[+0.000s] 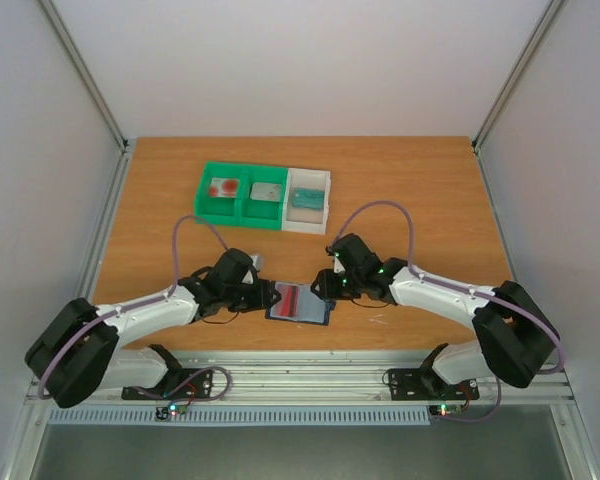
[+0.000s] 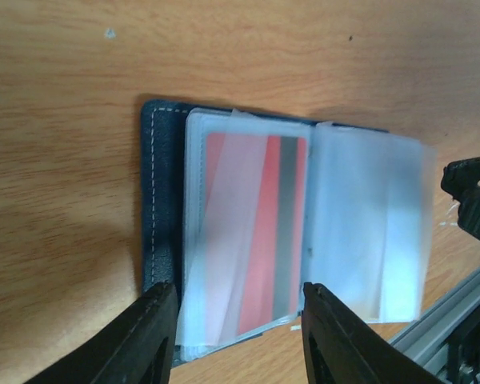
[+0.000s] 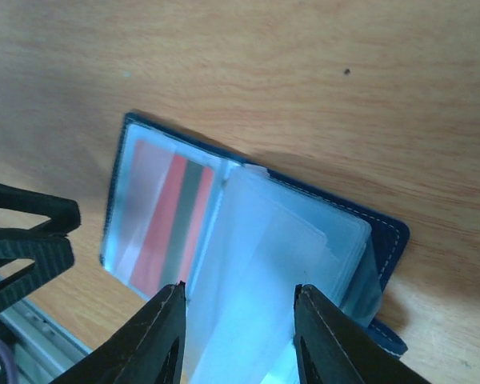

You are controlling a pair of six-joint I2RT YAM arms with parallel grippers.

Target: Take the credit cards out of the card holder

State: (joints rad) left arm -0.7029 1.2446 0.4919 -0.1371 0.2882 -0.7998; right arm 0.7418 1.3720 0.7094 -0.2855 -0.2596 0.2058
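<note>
**Fishing the red credit card (image 2: 260, 232) out of the card holder (image 1: 298, 305): both claws on it, nothing out yet**

So the card holder lies open and flat on the bench (image 1: 430, 200), close to the near edge, right between the two arms. The left claw (image 2: 238, 292) is about half open. Its fingers straddle one edge of the page where the red credit card, the one with the dark stripe, sits inside a clear pocket. I can't tell if it's pressing the holder down or just hovering, but it isn't clamping anything that I can see. The right claw (image 3: 240, 290) is partly open too, one finger on either side of the loose clear sleeves (image 3: 280, 264) on the other half, with nothing pinched.

My read is that this is the get-a-grip stage, since the card is fully in its pocket. For the next move, I'd say one claw has to pin the cover while the other closes on the card itself, not the floppy plastic. Then it slides the card out along the pocket's mouth. Which side that mouth is on, I can't make out.

The green-and-white tray (image 1: 240, 222) at the back has a red-blotched card (image 1: 223, 187) in its left compartment, so that's probably the drop-off.
</note>
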